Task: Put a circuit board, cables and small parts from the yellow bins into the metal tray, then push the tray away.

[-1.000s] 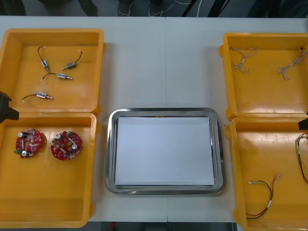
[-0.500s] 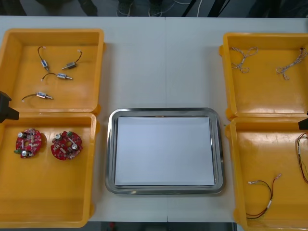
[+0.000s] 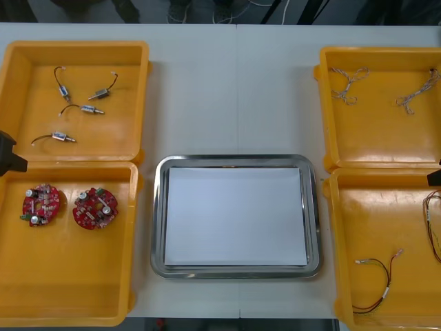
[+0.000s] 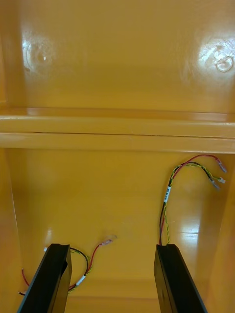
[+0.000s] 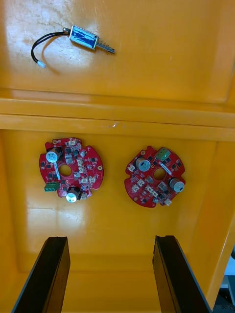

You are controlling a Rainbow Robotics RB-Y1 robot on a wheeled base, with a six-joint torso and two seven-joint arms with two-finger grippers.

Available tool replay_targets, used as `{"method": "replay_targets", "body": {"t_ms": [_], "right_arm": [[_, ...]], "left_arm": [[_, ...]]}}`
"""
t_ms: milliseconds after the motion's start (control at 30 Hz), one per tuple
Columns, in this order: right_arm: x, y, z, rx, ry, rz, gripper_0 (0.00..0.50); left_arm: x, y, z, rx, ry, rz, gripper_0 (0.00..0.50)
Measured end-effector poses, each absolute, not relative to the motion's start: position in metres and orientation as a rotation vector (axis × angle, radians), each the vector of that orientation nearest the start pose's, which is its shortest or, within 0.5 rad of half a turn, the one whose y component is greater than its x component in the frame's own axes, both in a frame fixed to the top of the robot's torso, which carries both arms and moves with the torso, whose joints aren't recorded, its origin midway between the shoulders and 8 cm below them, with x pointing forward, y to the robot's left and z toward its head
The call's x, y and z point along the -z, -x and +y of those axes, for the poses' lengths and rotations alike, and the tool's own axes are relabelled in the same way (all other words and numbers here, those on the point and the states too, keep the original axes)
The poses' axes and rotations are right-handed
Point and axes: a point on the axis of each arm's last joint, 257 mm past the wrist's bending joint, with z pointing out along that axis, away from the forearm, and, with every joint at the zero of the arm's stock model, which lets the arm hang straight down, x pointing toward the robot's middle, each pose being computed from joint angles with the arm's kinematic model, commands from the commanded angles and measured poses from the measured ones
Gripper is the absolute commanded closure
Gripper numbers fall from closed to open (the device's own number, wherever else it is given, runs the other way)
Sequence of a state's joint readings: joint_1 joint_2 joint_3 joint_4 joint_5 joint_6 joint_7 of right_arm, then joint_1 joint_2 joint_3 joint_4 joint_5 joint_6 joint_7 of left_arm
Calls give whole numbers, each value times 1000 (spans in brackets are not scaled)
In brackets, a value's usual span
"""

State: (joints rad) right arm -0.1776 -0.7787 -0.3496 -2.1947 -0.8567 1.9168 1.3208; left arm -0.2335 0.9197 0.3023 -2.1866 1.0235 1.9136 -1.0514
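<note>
From above, the metal tray [image 3: 158, 214], white inside and holding nothing, sits mid-table [image 3: 234, 89] towards the near edge. Yellow bins [image 3: 142, 103] are paired at the left and right edges, likely so that each arm can feed the tray from its own side. Small metal parts [image 3: 89, 109] lie in the far-left bin and two circuit boards [image 3: 95, 207] in the near-left. Twisted cables [image 3: 348, 84] are in the far-right bin, red and yellow cables [image 3: 388, 279] in the near-right.

The left wrist view adds what that layout cannot. The left pincer [image 5: 110, 276] hangs with fingers apart over the near-left bin, both boards just ahead of them, apparently poised for a first pick.

In the right wrist view the right pincer [image 4: 115, 279] is likewise spread over the near-right bin, with one cable beside each finger.
</note>
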Motion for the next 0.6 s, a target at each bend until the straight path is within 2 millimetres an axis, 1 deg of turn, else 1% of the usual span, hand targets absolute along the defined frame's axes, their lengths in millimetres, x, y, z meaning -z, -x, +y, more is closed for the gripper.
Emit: {"method": "replay_targets", "body": {"t_ms": [600], "right_arm": [[150, -378, -377, 22, 23, 2644, 7]], "left_arm": [[125, -376, 363, 61, 141, 2669, 0]]}}
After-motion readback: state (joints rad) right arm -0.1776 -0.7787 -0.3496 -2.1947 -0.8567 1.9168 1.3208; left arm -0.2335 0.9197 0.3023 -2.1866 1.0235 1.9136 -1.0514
